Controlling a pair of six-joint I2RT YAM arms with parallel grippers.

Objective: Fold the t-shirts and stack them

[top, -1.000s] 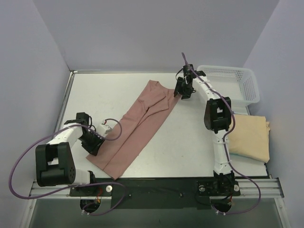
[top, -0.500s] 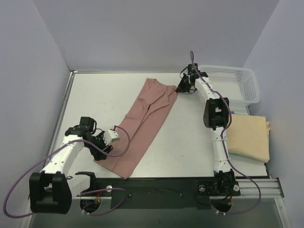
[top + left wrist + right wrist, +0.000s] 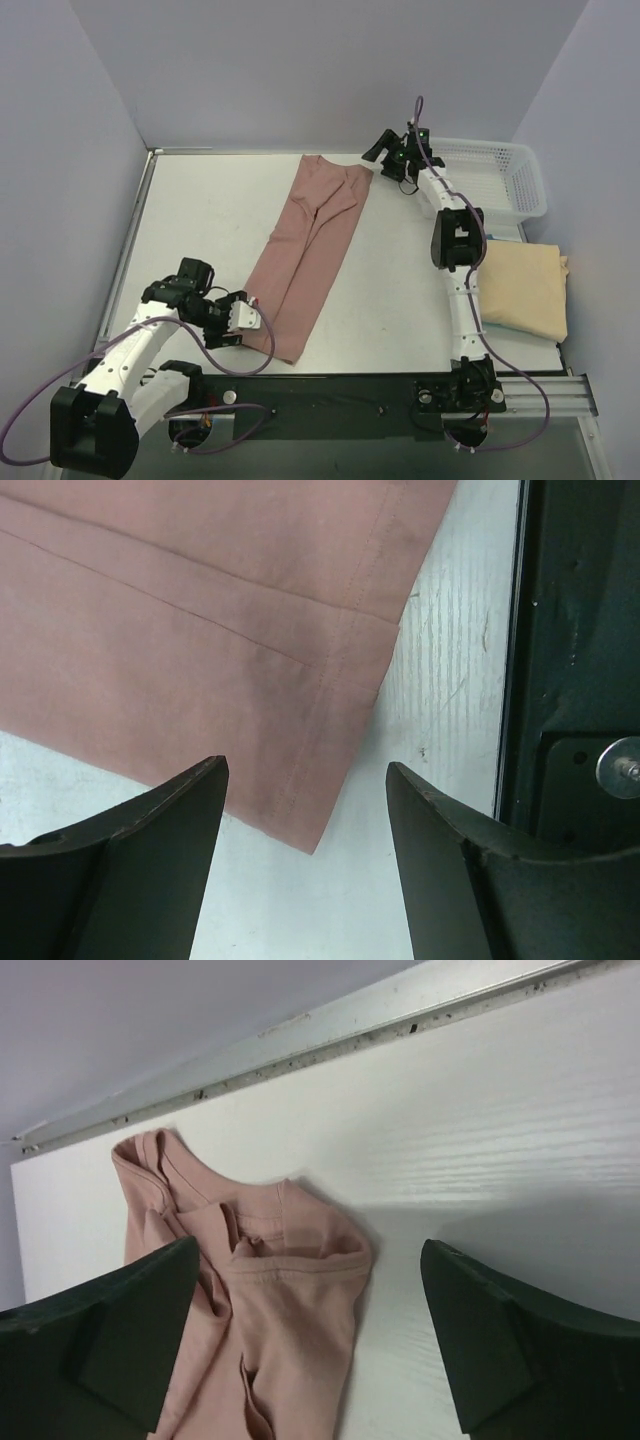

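The white table [image 3: 200,220] is carrying everything here. The dusty pink-brown t-shirt [image 3: 305,250] is lying flat on it, folded lengthwise into 1 long strip and running on a diagonal from the far edge near the middle down toward the near edge on the left. Its collar end is sitting at the far side and its hem end at the near side. In the right wrist view the pink-brown t-shirt [image 3: 270,1340] is showing a rumpled neckline just short of the table's back rail.

The pale tan-yellow t-shirt [image 3: 525,285] is resting folded at the right edge of the table, just on the near side of the white mesh basket [image 3: 490,175] in the far right corner.

The right fingers [image 3: 378,150] are hanging spread wide and empty, above the table just beside the collar end. The right fingers [image 3: 110,1320] are framing that collar, gripping nothing.

The left fingers [image 3: 238,320] are hovering at the hem end. The left fingers [image 3: 130,860] are parted and empty too, with the hem corner [image 3: 310,820] lying between them.
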